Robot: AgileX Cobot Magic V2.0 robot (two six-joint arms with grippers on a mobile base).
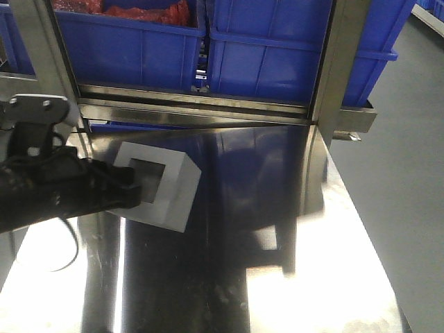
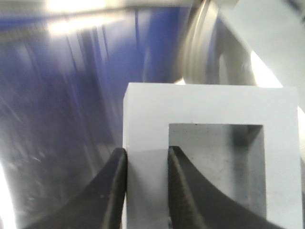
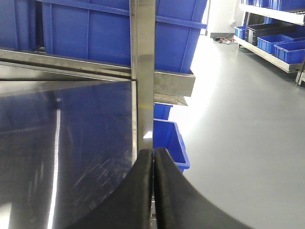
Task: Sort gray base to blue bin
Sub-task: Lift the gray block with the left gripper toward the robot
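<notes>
My left gripper pinches one wall of the gray base, with one finger inside its recess. The near-cubic block is tilted at the steel table's left, recess upward, nearer than the blue bin. My right gripper is closed and empty.

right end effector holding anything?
No, the right end effector is closed on itself with nothing in it.
</notes>
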